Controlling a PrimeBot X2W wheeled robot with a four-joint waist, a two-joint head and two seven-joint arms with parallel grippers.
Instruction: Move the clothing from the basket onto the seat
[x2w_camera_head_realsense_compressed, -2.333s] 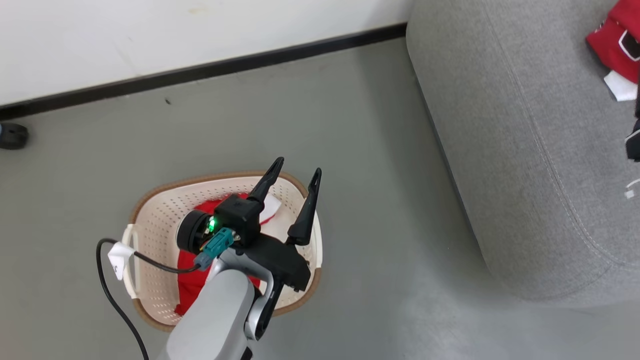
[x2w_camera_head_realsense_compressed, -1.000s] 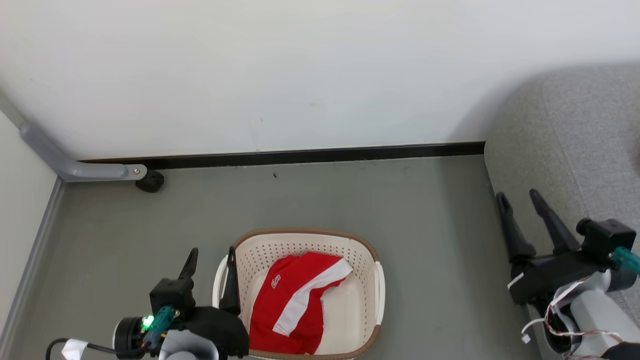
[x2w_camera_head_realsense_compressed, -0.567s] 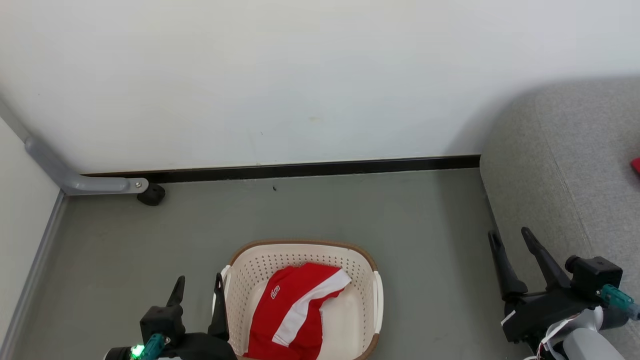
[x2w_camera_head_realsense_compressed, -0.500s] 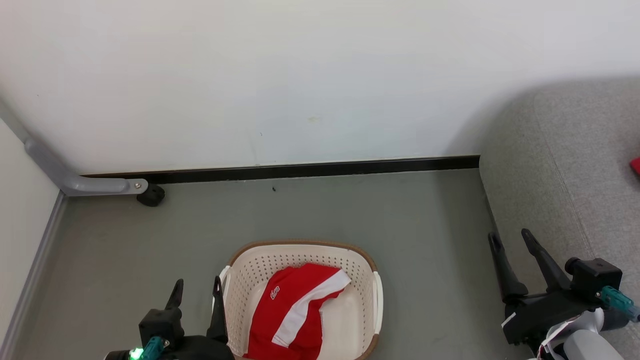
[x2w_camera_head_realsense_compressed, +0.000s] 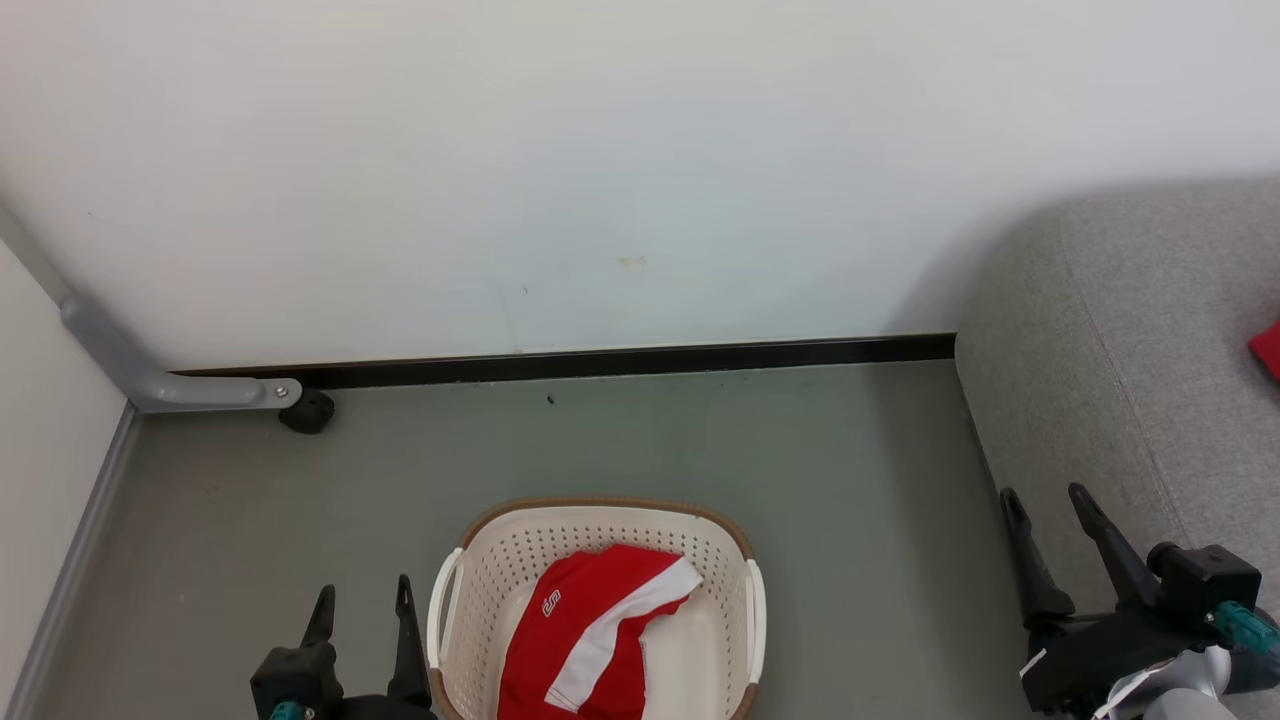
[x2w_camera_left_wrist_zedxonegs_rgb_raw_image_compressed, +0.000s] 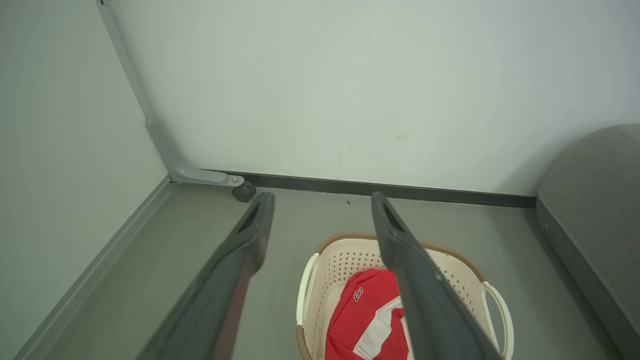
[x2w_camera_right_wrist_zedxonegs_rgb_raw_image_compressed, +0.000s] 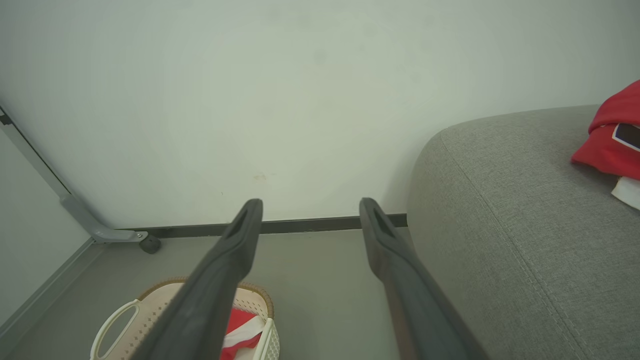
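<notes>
A cream perforated basket (x2w_camera_head_realsense_compressed: 740, 600) with a brown rim stands on the grey floor, and a red garment with a white stripe (x2w_camera_head_realsense_compressed: 575, 645) lies inside it. In the left wrist view the basket (x2w_camera_left_wrist_zedxonegs_rgb_raw_image_compressed: 310, 280) and the garment (x2w_camera_left_wrist_zedxonegs_rgb_raw_image_compressed: 367, 320) sit below my fingers. My left gripper (x2w_camera_head_realsense_compressed: 362, 600) is open and empty, just left of the basket. At the lower right my right gripper (x2w_camera_head_realsense_compressed: 1047, 497) is open and empty, beside the grey seat (x2w_camera_head_realsense_compressed: 1150, 350). A second red garment (x2w_camera_right_wrist_zedxonegs_rgb_raw_image_compressed: 610, 135) lies on the seat (x2w_camera_right_wrist_zedxonegs_rgb_raw_image_compressed: 500, 200).
A white wall with a black baseboard (x2w_camera_head_realsense_compressed: 620, 360) closes the far side. A grey metal leg with a black foot (x2w_camera_head_realsense_compressed: 305, 410) stands at the left corner. Bare grey floor (x2w_camera_head_realsense_compressed: 860, 520) runs between basket and seat.
The camera has tilted up, so the picture has slid down. Both grippers have sunk lower in the head view and stayed open. The garment in the basket lies as before.
</notes>
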